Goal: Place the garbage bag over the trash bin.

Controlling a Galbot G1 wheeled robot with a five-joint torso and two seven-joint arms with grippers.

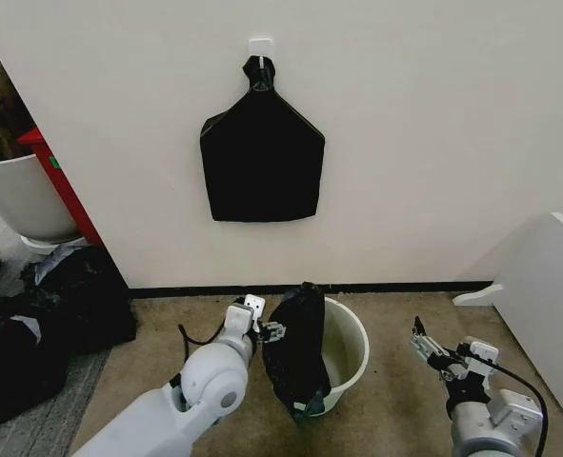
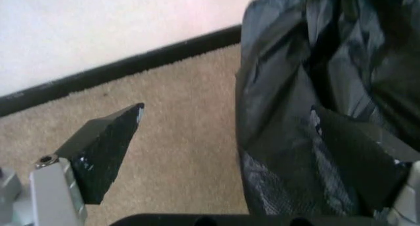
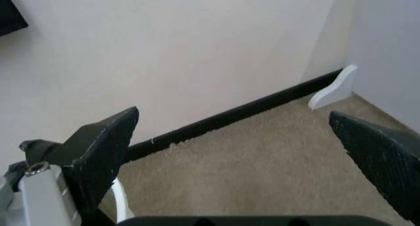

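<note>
The trash bin [image 1: 350,347] is a small round white bucket standing on the carpet near the wall. The garbage bag [image 1: 296,354] is glossy wrinkled black film, bunched up and draped over the bin's left rim, hanging down its outer side. My left gripper [image 1: 270,331] sits right against the bag's left side. In the left wrist view the left gripper [image 2: 226,109] is open, with one finger against the bag [image 2: 295,113] and the other over bare carpet. My right gripper [image 1: 422,343] hovers open to the right of the bin, with nothing between its fingers [image 3: 105,147].
A flat black bag with a knotted top [image 1: 262,157] hangs from a wall hook above the bin. Bulky black sacks [image 1: 43,324] and a large white planter [image 1: 14,195] stand at the left. A white panel [image 1: 548,286] closes the right side. Carpet lies open in front.
</note>
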